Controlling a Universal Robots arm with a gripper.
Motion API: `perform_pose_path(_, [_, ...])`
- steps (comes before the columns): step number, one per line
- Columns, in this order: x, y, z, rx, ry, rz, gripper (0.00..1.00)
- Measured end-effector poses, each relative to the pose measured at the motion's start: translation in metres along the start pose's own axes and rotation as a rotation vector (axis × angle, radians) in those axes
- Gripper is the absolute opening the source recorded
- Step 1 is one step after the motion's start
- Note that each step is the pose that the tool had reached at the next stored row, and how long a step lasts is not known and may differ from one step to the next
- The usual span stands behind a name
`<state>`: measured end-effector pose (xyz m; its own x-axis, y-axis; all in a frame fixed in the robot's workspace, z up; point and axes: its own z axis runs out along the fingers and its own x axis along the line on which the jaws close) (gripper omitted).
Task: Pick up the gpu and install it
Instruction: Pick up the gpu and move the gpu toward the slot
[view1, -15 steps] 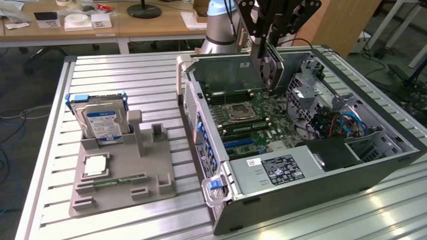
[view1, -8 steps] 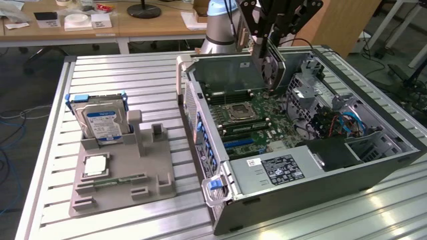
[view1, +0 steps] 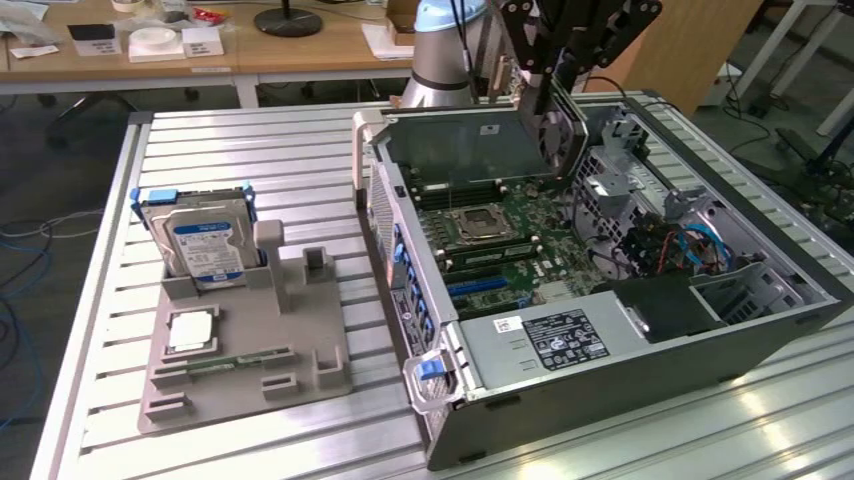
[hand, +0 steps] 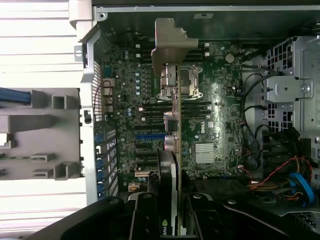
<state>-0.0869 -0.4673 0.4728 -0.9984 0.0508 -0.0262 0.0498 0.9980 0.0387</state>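
Observation:
The gpu (hand: 174, 125) hangs edge-on over the motherboard (hand: 210, 120) of the open computer case (view1: 641, 340), with its silver bracket (hand: 170, 45) at the far end. My gripper (hand: 172, 212) is shut on the card's near end, one black finger on each side. In the exterior view the gripper (view1: 554, 75) holds the gpu (view1: 558, 130) upright above the far end of the case, high over the board. The card stands above the board near the processor socket (view1: 478, 225); it touches no slot.
A grey parts holder (view1: 247, 370) lies on the slatted table at the exterior view's left, with a hard drive (view1: 203, 245), a processor (view1: 191, 330) and a memory stick (view1: 234, 362). Inside the case are a drive cage (hand: 290, 95) and coloured cables (view1: 681, 245).

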Motion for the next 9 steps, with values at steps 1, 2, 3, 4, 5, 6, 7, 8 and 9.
perform_pose_path(1, [-0.003,0.0003,0.0000,-0.0001,0.0000,0.000,0.27])
perform_pose_path(2, [-0.005,0.0007,0.0002,-0.0002,0.0001,0.000,0.27])
perform_pose_path(3, [-0.008,0.0011,0.0003,-0.0002,0.0001,0.000,0.27])
perform_pose_path(4, [-0.011,0.0015,0.0005,-0.0004,0.0000,0.000,0.27])
perform_pose_path(5, [-0.015,0.0019,0.0007,-0.0004,0.0000,0.000,0.27])
perform_pose_path(6, [-0.019,0.0023,0.0009,-0.0004,0.0000,0.000,0.27])
perform_pose_path(7, [-0.022,0.0026,0.0011,-0.0004,0.0000,-0.001,0.27])
perform_pose_path(8, [-0.025,0.0029,0.0011,-0.0004,0.0001,-0.001,0.27])
perform_pose_path(9, [-0.028,0.0030,0.0012,-0.0005,0.0001,-0.001,0.27])
